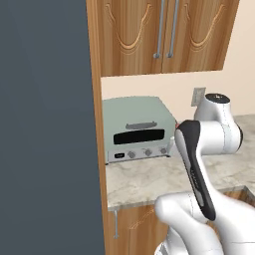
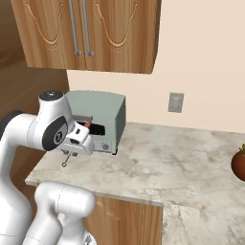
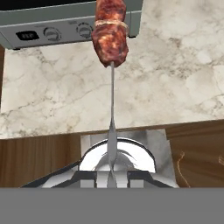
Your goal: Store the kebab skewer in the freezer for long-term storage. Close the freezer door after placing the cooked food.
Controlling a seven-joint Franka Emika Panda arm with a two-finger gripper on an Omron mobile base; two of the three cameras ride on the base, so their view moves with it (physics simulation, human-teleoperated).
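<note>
Clearly, the kebab skewer (image 3: 112,87) is held by the hand (image 3: 112,180), whose fingers are clenched on the bare end of the thin metal stick. From the grip the stick runs straight away crosswise to the hand's axis, and the reddish-brown meat chunks (image 3: 112,33) sit bunched at its far end, well clear of the fingers. Beneath the skewer lies the marbled desk (image 3: 175,78); just beyond the meat stands a pale green toaster oven (image 3: 52,26) with round knobs. Off to one side rises the dark slate-grey freezer door (image 1: 47,129), beside wooden cabinets (image 1: 164,35).
</note>
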